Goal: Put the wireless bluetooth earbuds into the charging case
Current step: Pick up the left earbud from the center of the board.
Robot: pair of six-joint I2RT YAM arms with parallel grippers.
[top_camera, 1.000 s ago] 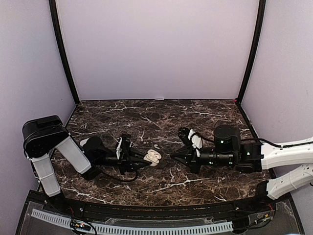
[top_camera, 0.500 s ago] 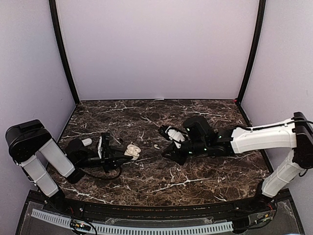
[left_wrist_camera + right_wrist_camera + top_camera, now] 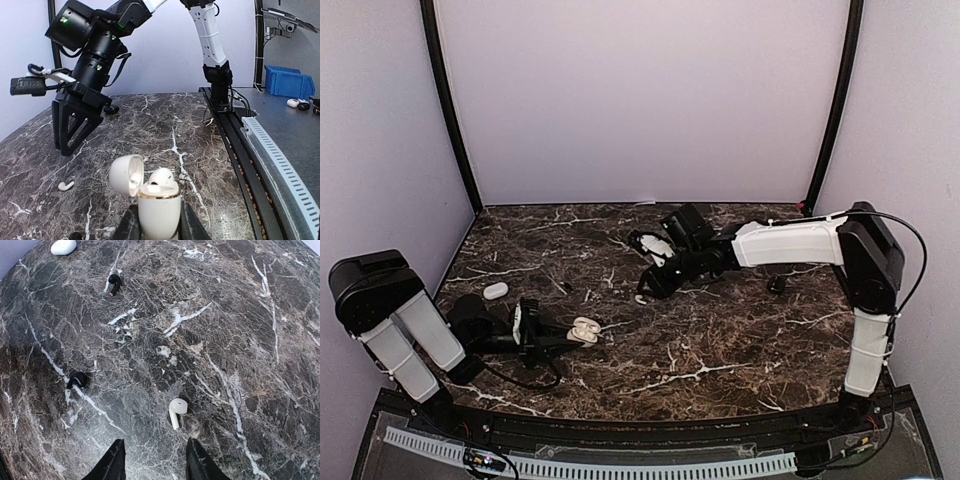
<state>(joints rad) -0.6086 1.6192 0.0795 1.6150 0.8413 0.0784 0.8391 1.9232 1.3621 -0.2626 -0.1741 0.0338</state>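
The loose earbud [image 3: 640,298] lies flat on the marble table [image 3: 750,350] near its middle, in the same spot as a second ago. What has changed is everything around it. The right gripper [image 3: 653,284] has swung in from the right side and now hangs just above and to the right of the earbud. Its jaws have gone from closed to partly spread, and its own camera shows the earbud [image 3: 176,410] just beyond the two fingertips. The charging case [image 3: 159,207] has been drawn back toward the near left. The left gripper [image 3: 159,230] clamps it narrowly by the body, upright, with the lid [image 3: 126,174] tipped open. Another earbud [image 3: 161,176] sits in the case's mouth, though whether it is fully seated I cannot tell from this angle. As I read it, one bud is in or nearly in. The right arm is lining up to pick the remaining one, and it must then carry it a fair way left to the case.
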